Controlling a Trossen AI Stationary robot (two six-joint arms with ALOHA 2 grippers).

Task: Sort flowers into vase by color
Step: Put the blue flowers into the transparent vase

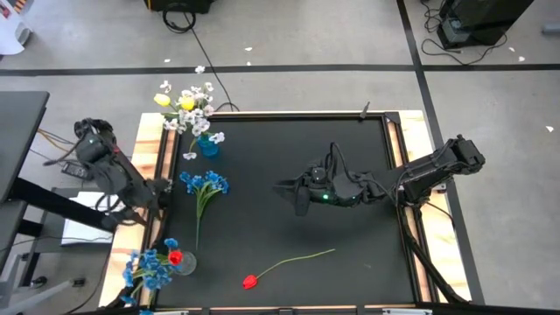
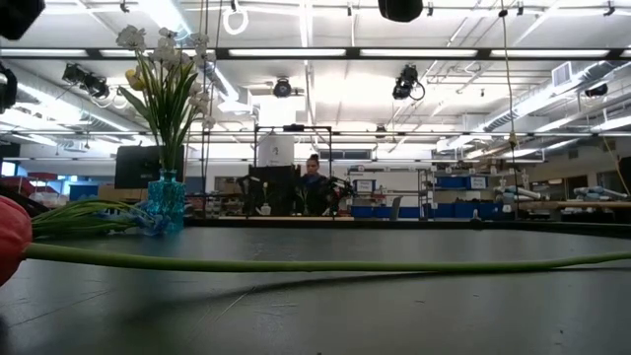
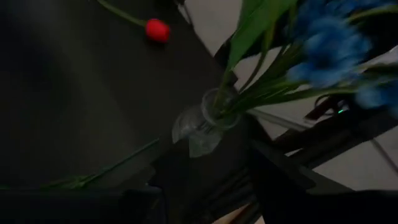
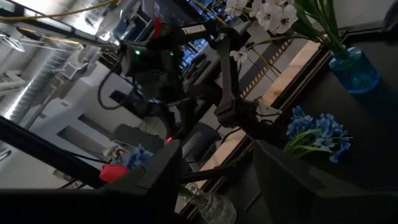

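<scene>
1. The red artificial tulip with a long green stem (image 1: 251,281) lies flat on the black table mat (image 1: 280,157), at about six o'clock from the mat's centre. Its stem trails off toward three o'clock. It is loose, touched by nothing, and probably awaits pickup.
2. A spray of small blue blossoms on green stems (image 1: 204,183) lies on the mat at about nine o'clock, also unsorted.
3. The clear glass vase (image 1: 185,262) stands at about seven o'clock, near the mat's corner. It holds blue blossoms and one red tulip head (image 1: 175,257), so this seems to be the jar for blue and red.
4. The blue glass vase (image 1: 208,145) stands at about eleven o'clock. It carries the white sprays and yellow tulips (image 1: 186,104), the pale colours kept apart.
5. The right gripper (image 1: 289,187) hovers over the mat's middle, reaching toward nine o'clock, its fingers spread with nothing between them. From here it can serve either loose flower.
6. The left gripper (image 1: 162,194) hangs at the mat's nine o'clock edge, well to the twelve o'clock side of the clear vase, judging by its own wrist view (image 3: 205,124). Nothing is seen held, but I cannot tell whether its fingers are parted or together.
7. Two flowers are left to sort, I judge.
</scene>
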